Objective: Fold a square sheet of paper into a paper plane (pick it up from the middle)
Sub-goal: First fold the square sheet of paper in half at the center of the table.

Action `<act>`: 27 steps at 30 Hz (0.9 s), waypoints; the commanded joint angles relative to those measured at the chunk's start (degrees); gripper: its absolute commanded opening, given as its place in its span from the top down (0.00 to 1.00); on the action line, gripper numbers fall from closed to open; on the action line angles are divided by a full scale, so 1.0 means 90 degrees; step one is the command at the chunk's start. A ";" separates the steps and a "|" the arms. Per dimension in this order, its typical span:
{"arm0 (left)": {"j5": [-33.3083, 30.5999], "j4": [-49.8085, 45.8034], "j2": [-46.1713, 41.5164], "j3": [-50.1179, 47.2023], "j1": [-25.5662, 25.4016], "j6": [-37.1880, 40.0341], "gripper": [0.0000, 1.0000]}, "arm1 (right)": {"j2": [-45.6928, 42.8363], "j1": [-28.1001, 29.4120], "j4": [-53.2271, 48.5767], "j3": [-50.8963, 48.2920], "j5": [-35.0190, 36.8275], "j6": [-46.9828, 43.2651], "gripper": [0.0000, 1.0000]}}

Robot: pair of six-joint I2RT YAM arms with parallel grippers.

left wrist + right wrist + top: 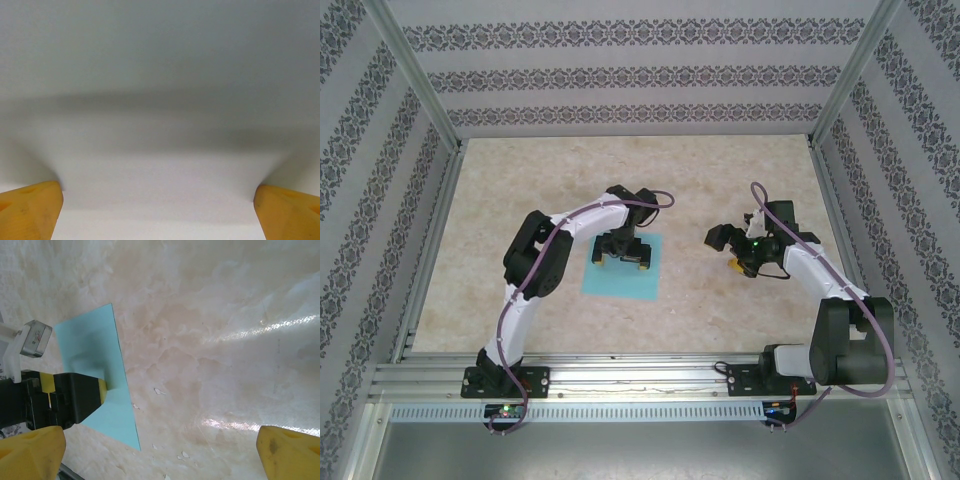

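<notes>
The square sheet of paper [628,285] is turquoise and lies flat on the table left of centre, with no fold showing. My left gripper [622,260] stands over its far half, open, with both yellow tips down at the paper. In the left wrist view a pale blurred surface lies very close between the wide-apart fingertips [30,210]. My right gripper [725,252] hovers open above bare table to the right of the sheet [92,347], holding nothing. From the right wrist I see the left gripper's black finger [80,395] on the paper. There is no paper plane in view.
The marbled beige tabletop [720,180] has small white flecks [158,390] near the sheet's edge. Patterned walls and an aluminium frame [415,90] close in the back and sides. A metal rail [640,375] runs along the near edge by the arm bases.
</notes>
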 commanded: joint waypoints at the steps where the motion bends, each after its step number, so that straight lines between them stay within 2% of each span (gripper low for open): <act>1: -0.0485 0.0014 0.0370 -0.0368 -0.0057 -0.0144 0.00 | 0.0032 0.0101 -0.0114 -0.0010 0.0123 -0.0065 0.02; 6: -0.0332 0.0285 0.0575 -0.0612 -0.0071 -0.0180 0.03 | 0.0051 0.0113 -0.0218 0.0067 0.0193 -0.0126 0.02; 14: -0.0471 0.0301 0.0637 -0.0687 -0.0067 -0.0078 0.07 | 0.0014 0.0130 -0.0250 0.0068 0.0251 -0.0137 0.02; 23: -0.0432 0.0641 0.0251 -0.0752 -0.0077 0.0057 0.09 | -0.0024 0.0140 -0.0280 0.0068 0.0280 -0.0139 0.02; 24: -0.0444 0.0721 0.0169 -0.0769 -0.0078 0.0081 0.10 | -0.0030 0.0135 -0.0289 0.0077 0.0280 -0.0137 0.02; 27: -0.0577 0.0733 0.0103 -0.0675 -0.0077 0.0140 0.24 | -0.0086 0.0140 -0.0338 0.0088 0.0289 -0.0156 0.02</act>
